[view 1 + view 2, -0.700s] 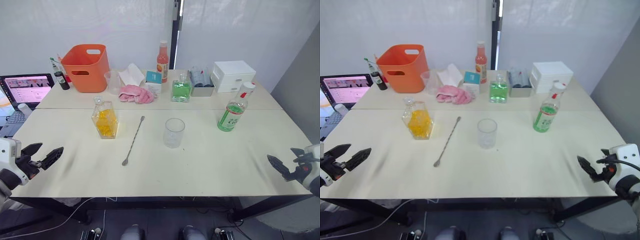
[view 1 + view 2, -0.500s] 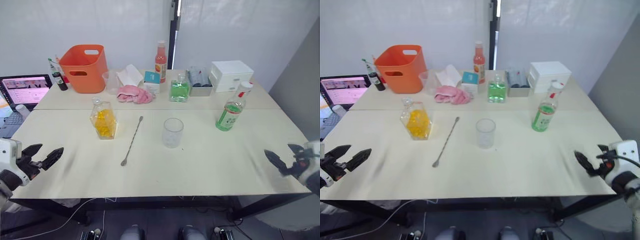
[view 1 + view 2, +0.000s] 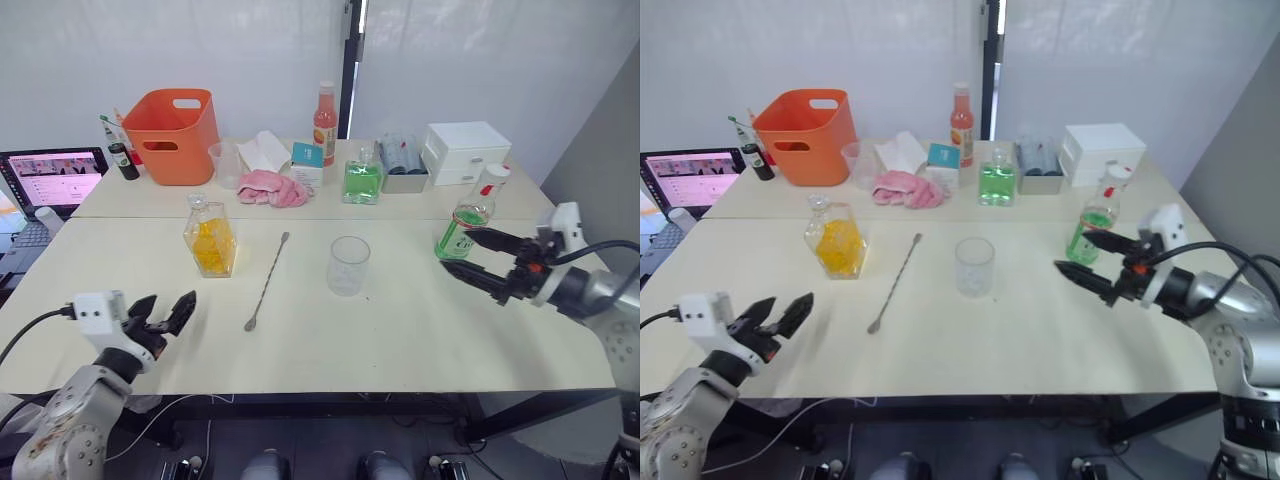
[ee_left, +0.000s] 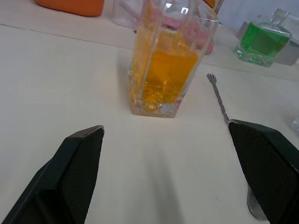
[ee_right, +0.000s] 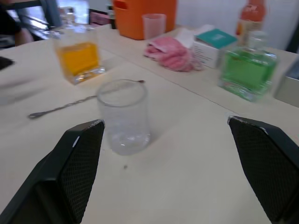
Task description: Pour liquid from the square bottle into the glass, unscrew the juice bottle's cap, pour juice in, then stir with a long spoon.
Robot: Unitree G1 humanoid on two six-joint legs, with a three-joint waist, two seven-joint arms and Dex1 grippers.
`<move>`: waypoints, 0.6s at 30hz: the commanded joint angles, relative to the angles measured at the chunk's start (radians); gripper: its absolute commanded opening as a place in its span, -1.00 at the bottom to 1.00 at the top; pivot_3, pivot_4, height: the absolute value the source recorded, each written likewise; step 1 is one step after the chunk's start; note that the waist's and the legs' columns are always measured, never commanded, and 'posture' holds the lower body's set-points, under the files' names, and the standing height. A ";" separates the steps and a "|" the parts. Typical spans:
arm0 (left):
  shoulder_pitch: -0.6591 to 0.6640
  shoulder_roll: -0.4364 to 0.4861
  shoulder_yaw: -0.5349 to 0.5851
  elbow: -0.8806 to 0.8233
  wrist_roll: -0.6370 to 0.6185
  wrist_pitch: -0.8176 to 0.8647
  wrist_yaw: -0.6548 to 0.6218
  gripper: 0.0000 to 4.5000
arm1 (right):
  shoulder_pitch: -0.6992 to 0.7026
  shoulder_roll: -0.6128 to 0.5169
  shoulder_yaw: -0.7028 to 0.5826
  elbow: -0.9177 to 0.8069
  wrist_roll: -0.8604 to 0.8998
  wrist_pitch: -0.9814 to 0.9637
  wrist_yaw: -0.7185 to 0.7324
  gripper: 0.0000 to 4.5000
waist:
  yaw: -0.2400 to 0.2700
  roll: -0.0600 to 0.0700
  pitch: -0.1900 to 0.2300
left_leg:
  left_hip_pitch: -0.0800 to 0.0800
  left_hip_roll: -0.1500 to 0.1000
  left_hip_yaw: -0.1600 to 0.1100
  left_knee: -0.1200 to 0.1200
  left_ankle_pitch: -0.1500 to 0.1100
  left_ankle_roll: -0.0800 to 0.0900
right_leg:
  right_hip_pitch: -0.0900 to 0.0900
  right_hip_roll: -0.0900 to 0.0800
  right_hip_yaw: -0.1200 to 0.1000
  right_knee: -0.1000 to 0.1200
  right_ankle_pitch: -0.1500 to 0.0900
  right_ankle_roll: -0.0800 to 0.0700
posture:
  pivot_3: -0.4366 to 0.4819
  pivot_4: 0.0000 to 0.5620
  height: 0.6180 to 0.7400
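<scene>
The square bottle [image 3: 211,240] with orange-yellow liquid stands left of centre on the table. The long spoon [image 3: 266,281] lies beside it, and the empty glass [image 3: 348,265] stands at the middle. The juice bottle [image 3: 466,226] is upright to the right, with its white cap [image 3: 495,172] on. My left gripper [image 3: 168,306] is open near the front left edge and points at the square bottle [image 4: 166,60]. My right gripper [image 3: 457,250] is open and empty, pointing at the glass [image 5: 122,116]. Its upper finger crosses in front of the juice bottle's lower body.
Along the back stand an orange bucket [image 3: 172,122], a plastic cup [image 3: 225,163], a pink cloth [image 3: 272,187], a tall orange-red bottle [image 3: 325,123], a green square bottle [image 3: 362,180] and a white box [image 3: 465,150]. A laptop [image 3: 55,178] sits at the far left.
Both arms have come in over the table. The left gripper moved right toward the square bottle. The right gripper moved left and forward, up to the juice bottle.
</scene>
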State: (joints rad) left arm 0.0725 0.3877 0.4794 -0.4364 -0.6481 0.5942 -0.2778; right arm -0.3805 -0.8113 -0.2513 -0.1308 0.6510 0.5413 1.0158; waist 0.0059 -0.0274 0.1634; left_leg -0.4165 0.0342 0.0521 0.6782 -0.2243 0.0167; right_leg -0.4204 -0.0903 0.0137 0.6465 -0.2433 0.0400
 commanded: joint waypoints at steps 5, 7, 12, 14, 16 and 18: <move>-0.141 -0.005 -0.069 0.006 0.105 0.003 0.148 1.00 | -0.061 -0.055 0.060 -0.049 0.030 0.002 0.165 0.99 | 0.008 0.000 0.000 | 0.000 0.000 0.000 0.000 0.000 0.000 | 0.000 0.000 0.000 0.000 0.000 0.000 | -0.05 -0.47 0.59; -0.186 -0.009 -0.101 0.031 0.119 0.007 0.153 1.00 | -0.046 -0.060 0.064 -0.078 0.037 0.007 0.183 0.99 | 0.007 -0.001 0.000 | 0.000 -0.001 0.000 0.000 0.000 0.000 | 0.000 0.000 0.000 0.000 0.000 0.000 | -0.05 -0.47 0.59; -0.281 -0.024 -0.135 0.108 0.146 0.007 0.170 1.00 | -0.010 -0.057 0.057 -0.124 0.029 0.020 0.169 0.99 | 0.006 -0.001 0.000 | 0.000 -0.001 0.000 0.000 0.000 0.000 | 0.000 0.000 0.000 0.000 0.000 0.000 | -0.05 -0.47 0.59; -0.312 -0.025 -0.154 0.138 0.166 0.003 0.169 1.00 | 0.000 -0.053 0.051 -0.137 0.034 0.029 0.156 0.99 | 0.006 -0.001 0.000 | 0.000 0.000 0.000 0.000 0.000 0.000 | 0.000 0.000 0.000 0.000 0.000 0.000 | -0.05 -0.47 0.59; -0.355 -0.027 -0.178 0.188 0.204 -0.009 0.185 1.00 | 0.010 -0.046 0.040 -0.158 0.051 0.044 0.139 0.99 | 0.006 -0.001 0.000 | 0.000 -0.001 0.000 0.000 0.000 0.000 | 0.000 0.000 0.000 0.000 0.000 0.000 | -0.05 -0.47 0.59; -0.395 -0.024 -0.195 0.241 0.235 -0.012 0.195 1.00 | 0.022 -0.041 0.038 -0.179 0.055 0.049 0.116 0.99 | 0.006 -0.001 0.000 | 0.000 -0.001 0.000 0.000 0.000 0.000 | 0.000 0.000 0.000 0.000 0.000 0.000 | -0.05 -0.47 0.59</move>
State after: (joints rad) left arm -0.2977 0.3582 0.2893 -0.2046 -0.4453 0.6092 -0.0949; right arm -0.3608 -0.8536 -0.1788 -0.2704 0.6831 0.5828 1.1481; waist 0.0121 -0.0284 0.1637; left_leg -0.4170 0.0335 0.0522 0.6783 -0.2244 0.0169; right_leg -0.4204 -0.0903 0.0133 0.6465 -0.2429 0.0404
